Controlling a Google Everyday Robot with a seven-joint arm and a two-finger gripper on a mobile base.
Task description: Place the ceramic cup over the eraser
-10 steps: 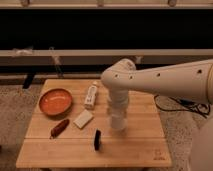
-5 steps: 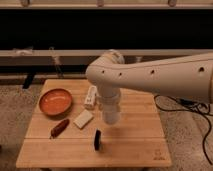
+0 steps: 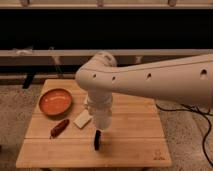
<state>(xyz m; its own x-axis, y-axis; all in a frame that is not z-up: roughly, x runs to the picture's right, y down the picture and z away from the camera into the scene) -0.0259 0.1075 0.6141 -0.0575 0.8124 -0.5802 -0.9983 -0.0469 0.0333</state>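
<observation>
Near the front edge of the wooden table (image 3: 130, 150) the eraser (image 3: 97, 140) stands as a small black block. High above it hangs the gripper (image 3: 101, 111), at the lower end of the white arm (image 3: 150, 80). Its bottom narrows into a white tapered form that looks like the ceramic cup (image 3: 103, 123), high over the eraser. The gripper is clamped on the cup. Left of it lies a flat cream block (image 3: 82, 119), then a reddish-brown sausage-shaped thing (image 3: 59, 128). Farther back on the left sits the orange bowl (image 3: 55, 101). Behind the table a pale rail (image 3: 45, 52) crosses a dark wall.
</observation>
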